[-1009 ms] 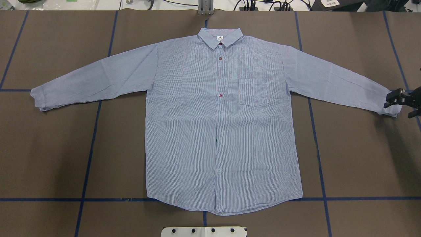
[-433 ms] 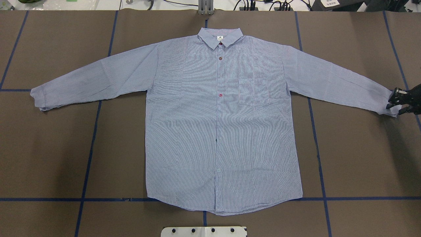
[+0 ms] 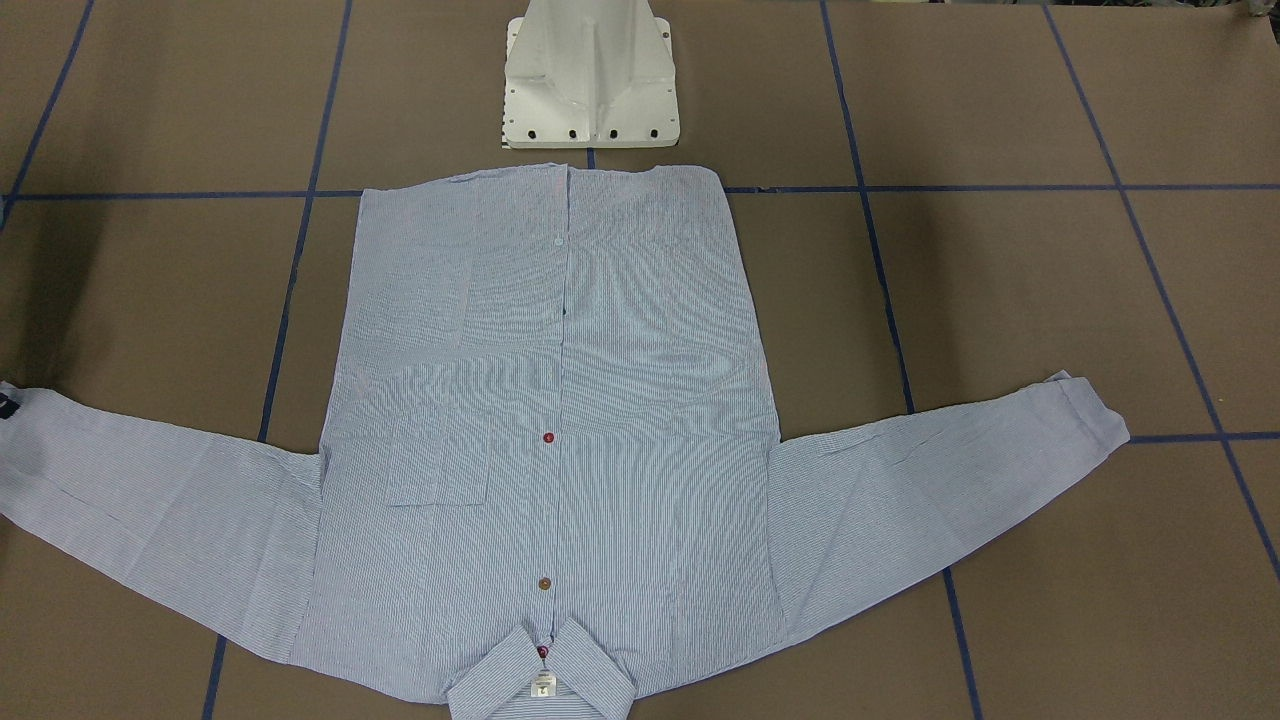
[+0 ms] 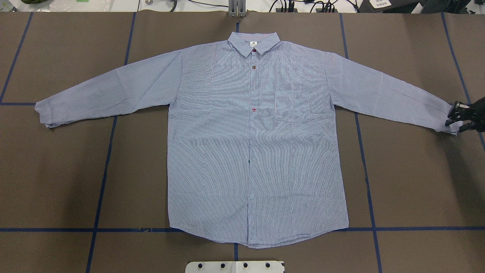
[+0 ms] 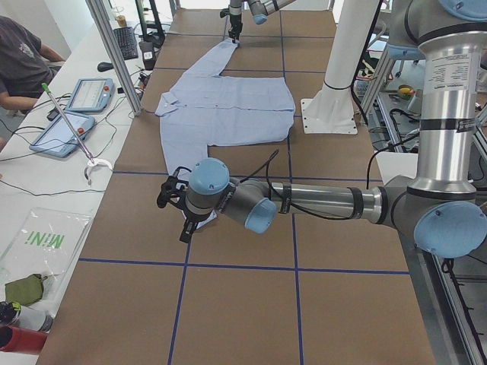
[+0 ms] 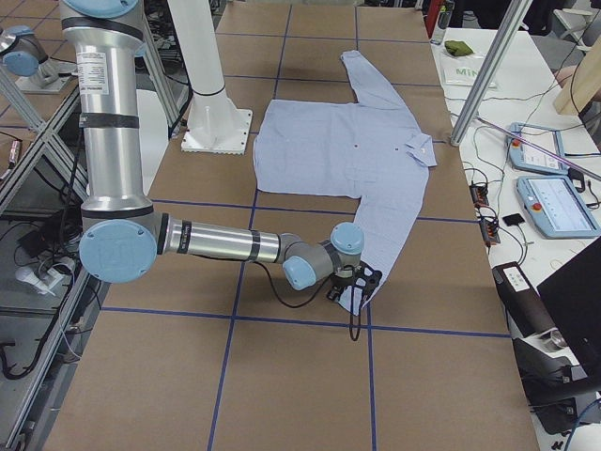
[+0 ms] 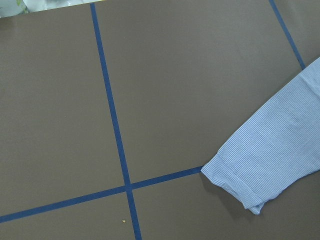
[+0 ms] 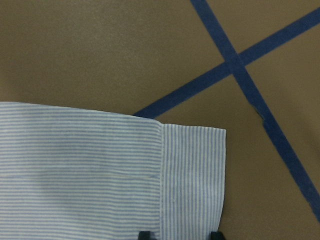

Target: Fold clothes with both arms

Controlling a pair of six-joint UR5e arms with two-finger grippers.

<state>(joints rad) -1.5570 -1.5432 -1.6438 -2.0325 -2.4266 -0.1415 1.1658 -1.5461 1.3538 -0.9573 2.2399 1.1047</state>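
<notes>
A wide brown surface (image 4: pixel 57 170) crossed by blue tape lines (image 4: pixel 100 189) carries the shirt (image 4: pixel 227 151). The shirt lies flat and face up in the middle, buttoned, with both sleeves spread out to the sides. Its hem is toward the white pedestal base (image 3: pixel 590 75) and its collar (image 4: pixel 254 41) is on the far side. The right arm (image 6: pixel 216 242) reaches low along the surface to the end of the right sleeve. The left arm (image 5: pixel 327 201) stretches out level toward the end of the left sleeve. The right end effector (image 4: pixel 454 124) sits at the right cuff (image 8: pixel 192 175). Its two black fingertips (image 8: pixel 145 234) stand apart, one at each edge of the cuff band, and the cloth between them is flat and unbunched. The left end effector (image 5: pixel 173 217) appears only in the left side view, above the surface near the left cuff (image 7: pixel 235 182). Its fingers are spread wide. Its wrist camera sees that cuff lying flat just past a tape crossing. A chest pocket (image 4: pixel 301 106) sits on the shirt front. A dark red button (image 4: pixel 254 109) is on the placket and a small white label (image 4: pixel 253 44) is inside the collar.
</notes>
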